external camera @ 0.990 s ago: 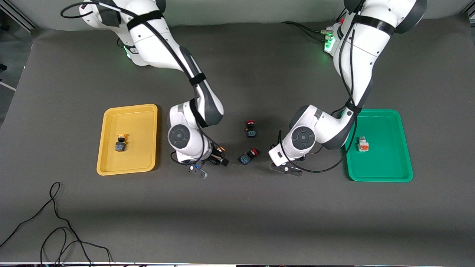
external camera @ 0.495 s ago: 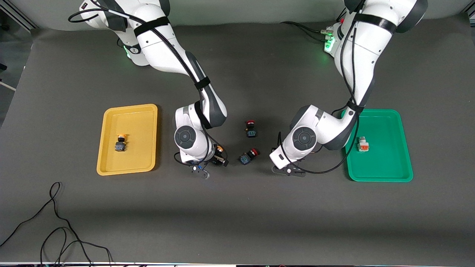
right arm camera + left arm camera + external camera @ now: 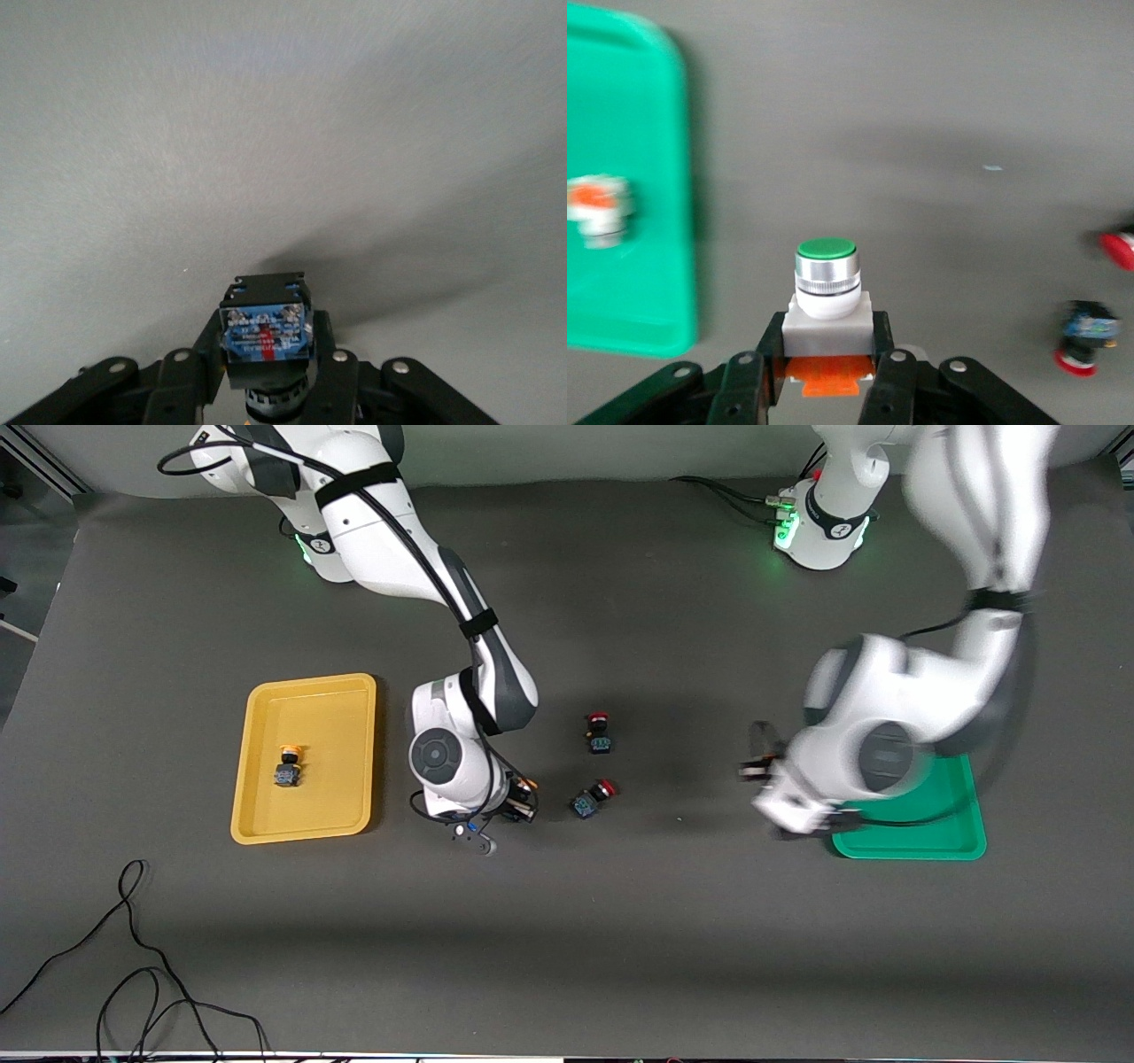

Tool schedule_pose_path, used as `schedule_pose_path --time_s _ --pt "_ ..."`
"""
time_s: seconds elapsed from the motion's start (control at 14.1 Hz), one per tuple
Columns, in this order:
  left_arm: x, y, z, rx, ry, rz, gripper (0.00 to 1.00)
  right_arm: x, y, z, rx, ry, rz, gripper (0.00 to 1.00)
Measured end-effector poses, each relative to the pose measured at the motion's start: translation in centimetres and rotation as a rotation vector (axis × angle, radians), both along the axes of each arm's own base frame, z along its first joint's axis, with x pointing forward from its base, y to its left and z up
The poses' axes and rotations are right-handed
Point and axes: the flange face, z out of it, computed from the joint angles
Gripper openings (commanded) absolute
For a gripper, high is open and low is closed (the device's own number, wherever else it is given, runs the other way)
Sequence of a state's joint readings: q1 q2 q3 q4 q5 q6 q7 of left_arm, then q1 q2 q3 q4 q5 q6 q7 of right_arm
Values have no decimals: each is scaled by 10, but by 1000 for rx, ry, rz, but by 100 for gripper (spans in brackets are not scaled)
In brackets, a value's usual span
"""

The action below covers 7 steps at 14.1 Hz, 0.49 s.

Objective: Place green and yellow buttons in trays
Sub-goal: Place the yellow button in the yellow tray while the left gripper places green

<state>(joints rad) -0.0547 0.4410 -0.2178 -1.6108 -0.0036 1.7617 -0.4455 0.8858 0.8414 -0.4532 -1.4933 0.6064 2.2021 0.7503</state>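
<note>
Both arms reaching in from their bases, both grippers clamped.

Left gripper [image 3: 826, 376] up over the dark mat beside the green tray [image 3: 966, 841], fingers [image 3: 755, 390] closed on a green-capped button [image 3: 827, 288], forearm bent low and seemingly swinging, being smeared in the front view. Right gripper [image 3: 263, 376] low over the mat between the yellow tray [image 3: 306, 834] and the table's middle, wrist turned down, fingers [image 3: 190, 381] closed on a black-and-blue-bodied button [image 3: 265, 329].

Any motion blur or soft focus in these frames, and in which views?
Front view: the left arm is smeared by motion over the green tray; the right arm is sharp. Left wrist view: the held green button is crisp, the tray and red buttons soft. Right wrist view: sharp.
</note>
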Motion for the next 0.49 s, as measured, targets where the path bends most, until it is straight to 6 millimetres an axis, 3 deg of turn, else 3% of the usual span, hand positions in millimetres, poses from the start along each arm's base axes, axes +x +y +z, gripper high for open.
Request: schedule_pose_path --time_s 0.21,0.28,0.35,0.49 --pt "4 163 -7 27 28 10 0 21 -50 85 14 52 38 0" --pt "0 203 -15 30 29 1 0 25 -70 118 31 62 55 0" --pt "-4 231 -25 34 14 -6 0 27 -92 151 51 73 71 0" --pt "-14 253 -64 56 -38 -35 0 23 -133 206 84 96 104 0"
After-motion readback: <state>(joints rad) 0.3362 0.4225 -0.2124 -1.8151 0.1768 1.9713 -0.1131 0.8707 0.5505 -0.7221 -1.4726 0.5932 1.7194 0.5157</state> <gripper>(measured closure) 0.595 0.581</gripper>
